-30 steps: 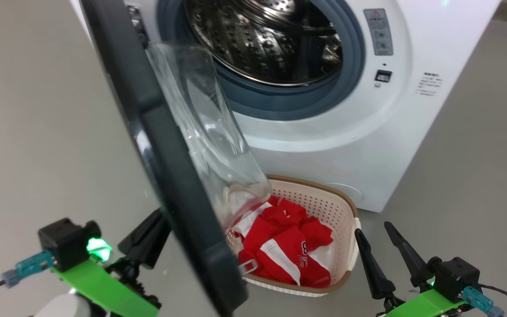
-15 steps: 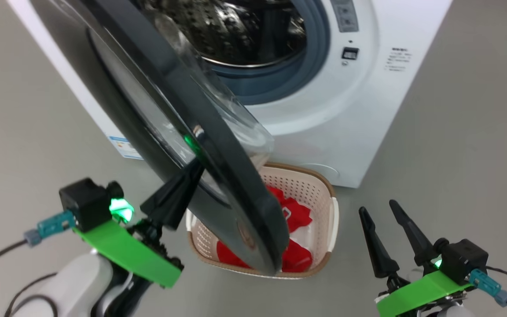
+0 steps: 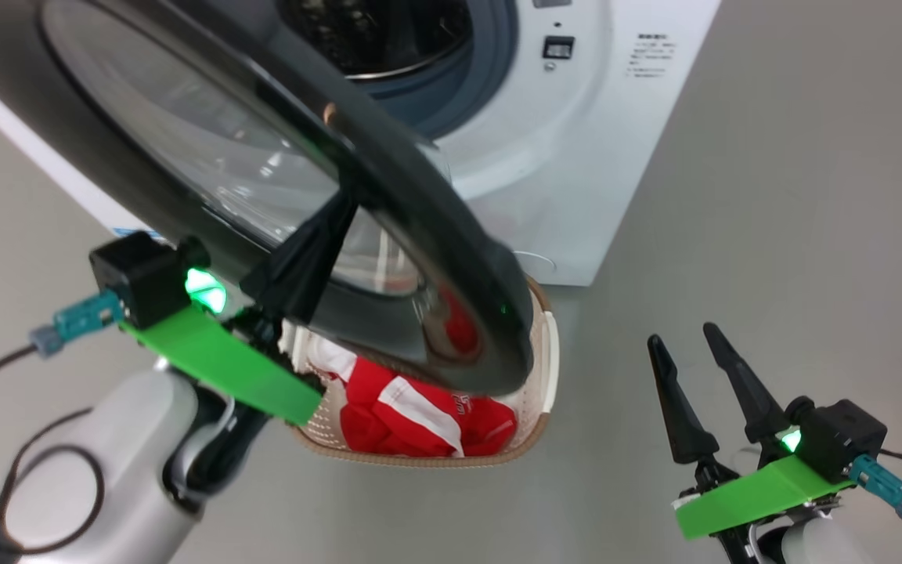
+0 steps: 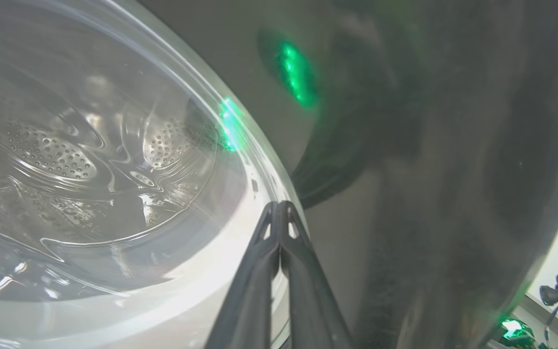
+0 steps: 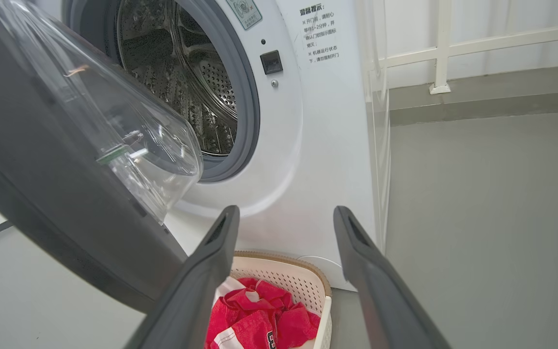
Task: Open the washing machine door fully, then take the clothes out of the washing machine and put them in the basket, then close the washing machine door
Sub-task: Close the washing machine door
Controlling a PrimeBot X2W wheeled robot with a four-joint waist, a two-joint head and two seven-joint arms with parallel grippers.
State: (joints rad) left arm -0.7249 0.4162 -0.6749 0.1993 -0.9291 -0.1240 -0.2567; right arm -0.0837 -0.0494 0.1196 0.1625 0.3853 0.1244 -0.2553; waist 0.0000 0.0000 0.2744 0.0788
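Plain grey floor (image 3: pixel 772 196) all round, with the white washer (image 3: pixel 576 157) standing on it and a pale railing against the wall behind, seen from the right wrist.

The door (image 3: pixel 420 204) is swung partway out from the washer, so the steel drum (image 5: pixel 187 87) shows past its edge. From the head camera the black rim hangs right over the basket (image 3: pixel 420 460) and covers a good chunk of it. The basket sits on the floor at the foot of the washer, just in front. The clothes (image 3: pixel 388 407) are in it, a red heap with white stripes.

Left gripper (image 3: pixel 339 215): fingers pressed tight together, nothing between them. The tips are up against the outer face of the door, right where the clear glass meets the black rim. Looks like actual contact to me, though the glare and reflections on that glossy surface make it hard to swear to.

Right gripper (image 3: pixel 683 335): fingers spread wide, nothing in them. It hangs low over bare floor to the right of the basket, apart from it, pointing toward the washer front.
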